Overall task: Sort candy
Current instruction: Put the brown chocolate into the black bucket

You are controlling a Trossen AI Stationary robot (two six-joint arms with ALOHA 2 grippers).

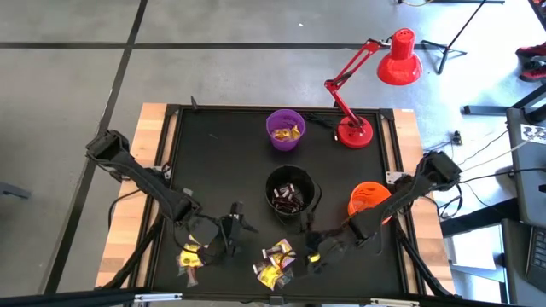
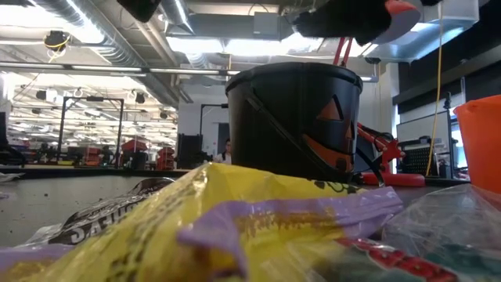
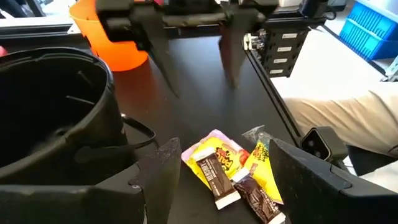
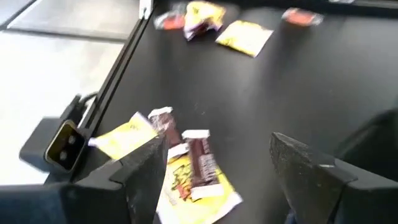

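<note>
A pile of candy (image 1: 275, 263), yellow and dark brown wrapped pieces, lies on the black mat near the table's near edge. A second small group of candy (image 1: 189, 256) lies to its left. My left gripper (image 1: 241, 227) hovers open just left of the centre pile; the left wrist view shows the candy (image 3: 227, 168) ahead between its fingers (image 3: 161, 180). My right gripper (image 1: 314, 253) hovers open just right of the same pile, with the candy (image 4: 189, 168) before it. Neither touches anything.
Behind the pile stands a black bowl (image 1: 292, 194) with dark candy in it. A purple bowl (image 1: 286, 130) with yellow candy sits farther back, and an orange bowl (image 1: 368, 200) at the right. A red desk lamp (image 1: 354, 132) stands at the far right.
</note>
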